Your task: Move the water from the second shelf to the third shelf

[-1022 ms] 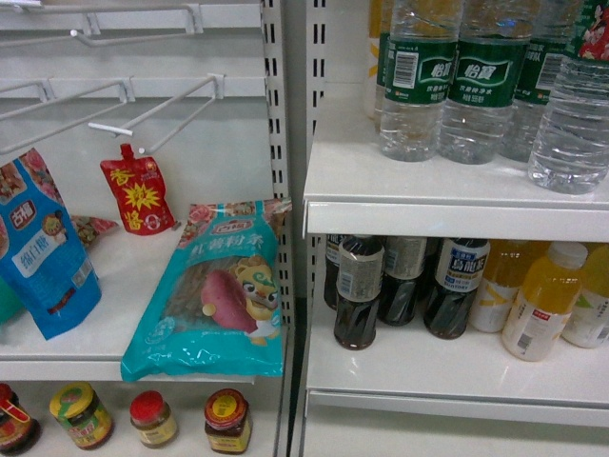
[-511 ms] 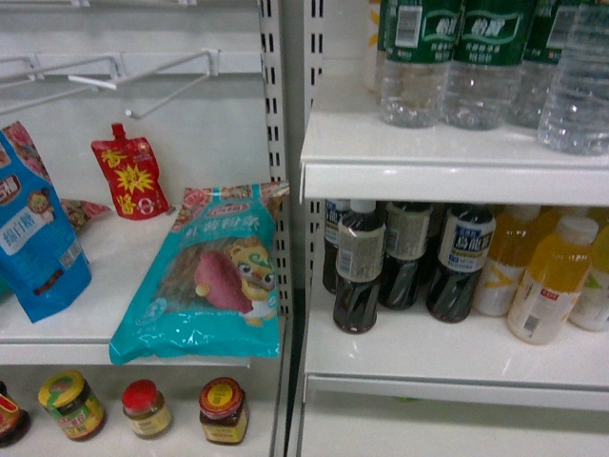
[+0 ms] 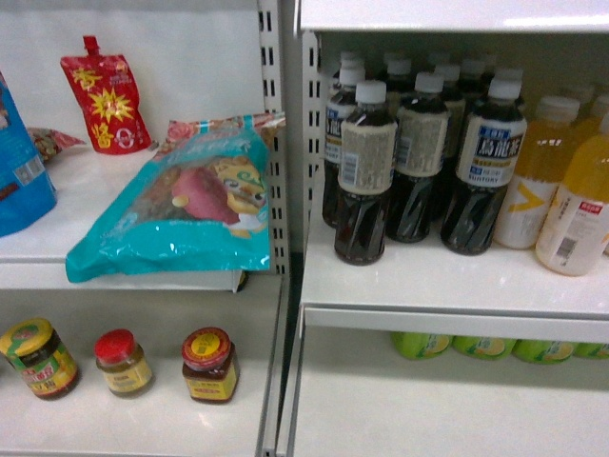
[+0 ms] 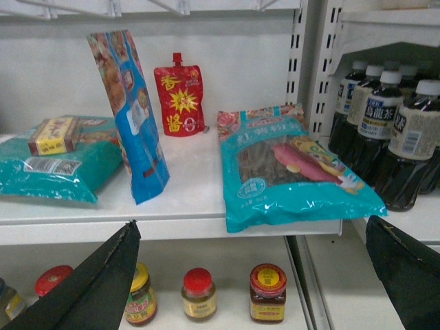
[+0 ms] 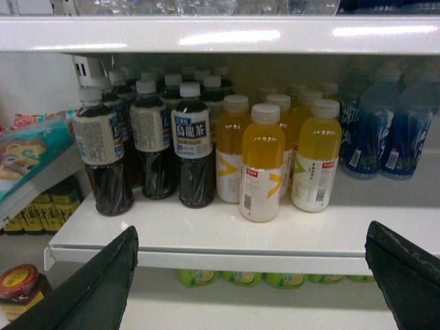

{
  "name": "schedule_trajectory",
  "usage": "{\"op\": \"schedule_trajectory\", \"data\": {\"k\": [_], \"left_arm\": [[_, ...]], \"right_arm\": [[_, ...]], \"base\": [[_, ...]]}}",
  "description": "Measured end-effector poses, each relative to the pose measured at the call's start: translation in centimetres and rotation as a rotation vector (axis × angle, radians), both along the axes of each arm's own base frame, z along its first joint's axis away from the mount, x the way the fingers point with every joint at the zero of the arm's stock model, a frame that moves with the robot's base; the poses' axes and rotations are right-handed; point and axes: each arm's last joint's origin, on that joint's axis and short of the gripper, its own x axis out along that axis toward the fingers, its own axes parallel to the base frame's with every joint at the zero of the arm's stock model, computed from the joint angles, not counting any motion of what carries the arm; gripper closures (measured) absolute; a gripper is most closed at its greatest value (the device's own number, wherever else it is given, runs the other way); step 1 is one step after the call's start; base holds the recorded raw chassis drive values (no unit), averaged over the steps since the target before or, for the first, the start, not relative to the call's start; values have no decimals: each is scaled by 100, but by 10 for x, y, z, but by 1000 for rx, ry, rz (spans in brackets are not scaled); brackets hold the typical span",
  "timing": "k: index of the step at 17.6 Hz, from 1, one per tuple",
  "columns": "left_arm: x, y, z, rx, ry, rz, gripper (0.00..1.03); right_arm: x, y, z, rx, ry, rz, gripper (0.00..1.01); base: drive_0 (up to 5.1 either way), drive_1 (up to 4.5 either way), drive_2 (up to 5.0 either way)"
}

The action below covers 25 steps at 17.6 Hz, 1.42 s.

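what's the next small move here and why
Probably keep lowering the body, and with it the head view. It shows only dark tea bottles and yellow juice bottles, no water. In the right wrist view, the clear ribbed plastic water bottles show only as bottoms above the white upper shelf edge. Both grippers are open and hold nothing: right, left.

White metal shop shelving (image 3: 428,286) fills the view, two bays split by slotted uprights (image 3: 269,114); white back panels behind, overhead light glaring off a shelf edge (image 5: 227,34) above
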Motion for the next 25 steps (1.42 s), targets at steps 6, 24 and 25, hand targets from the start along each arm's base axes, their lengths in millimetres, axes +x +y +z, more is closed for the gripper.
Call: {"op": "schedule_trajectory", "data": {"k": [6,24,25], "left_arm": [[0,0,0,0,3,2,5],[0,0,0,0,2,0,5],[0,0,0,0,2,0,5]], "right_arm": [[0,0,0,0,2,0,3],[0,0,0,0,2,0,3],[0,0,0,0,2,0,3]], "base": [[0,0,0],[0,0,0],[0,0,0]]}}
